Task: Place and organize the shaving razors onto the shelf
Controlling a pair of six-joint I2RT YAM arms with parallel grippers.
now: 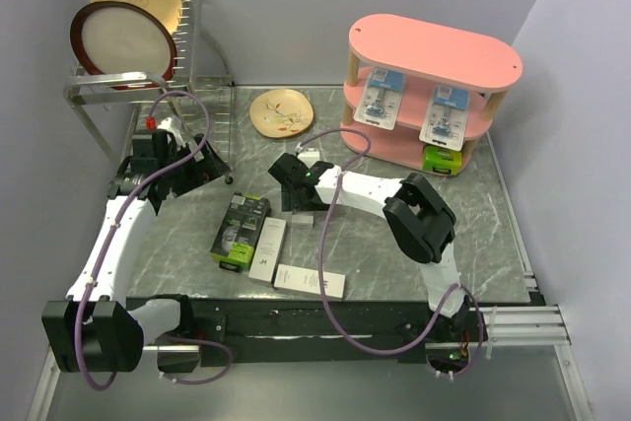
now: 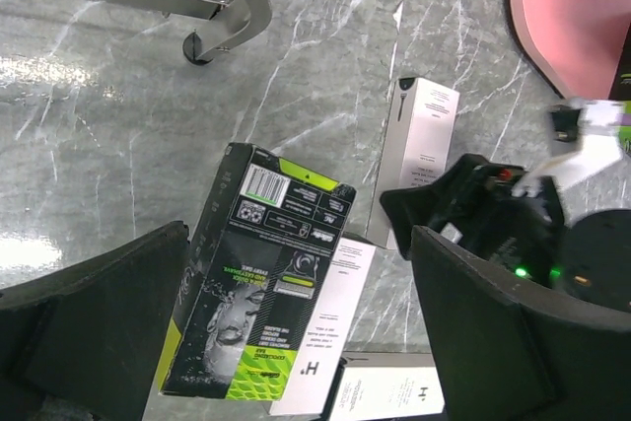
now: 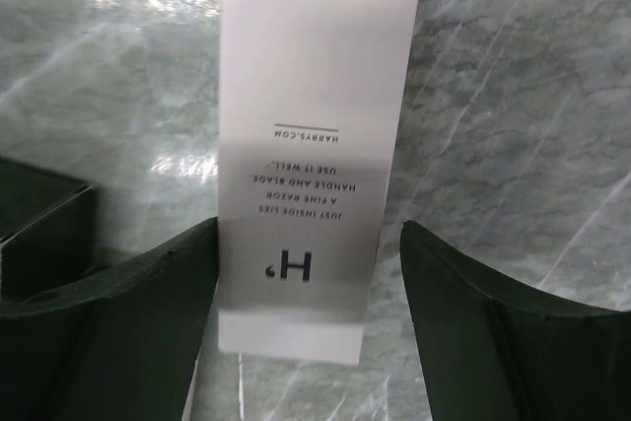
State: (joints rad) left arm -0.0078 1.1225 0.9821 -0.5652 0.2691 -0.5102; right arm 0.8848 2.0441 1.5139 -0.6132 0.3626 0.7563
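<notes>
The pink shelf stands at the back right. Two blue-white blister cards stand on its middle tier, and a black-and-lime box sits on the bottom tier. My right gripper is open and low over the table, its fingers on either side of a slim white box that lies flat. My left gripper is open and empty, above the second black-and-lime box. Two more white boxes lie beside it.
A metal wire dish rack with two large plates stands at the back left, its foot near my left gripper. A small patterned plate lies on the marble table between the rack and the shelf.
</notes>
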